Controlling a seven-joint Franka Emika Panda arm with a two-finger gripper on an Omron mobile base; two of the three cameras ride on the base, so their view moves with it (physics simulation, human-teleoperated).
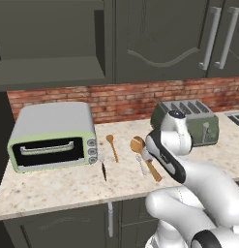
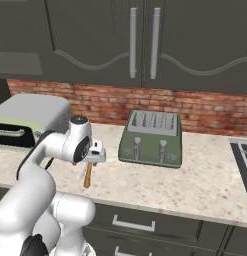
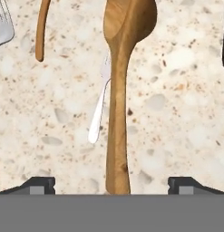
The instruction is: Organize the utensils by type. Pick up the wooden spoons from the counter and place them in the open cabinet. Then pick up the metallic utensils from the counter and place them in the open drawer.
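2 wooden spoons (image 1: 145, 160) (image 1: 112, 147), 2 forks (image 1: 103, 170), flat on counter (image 1: 53, 186)

The white arm folds forward at the elbow, wrist bent downward. The gripper (image 3: 111, 185) points straight down, its fingers (image 3: 38, 185) spread wide, holding nothing.

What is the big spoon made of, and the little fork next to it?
The big spoon looks like wood: orange-brown with darker grain streaks and a matte surface. The little fork beside it looks like metal: pale silver, smooth and slightly shiny, though a rendered picture leaves that a bit open.
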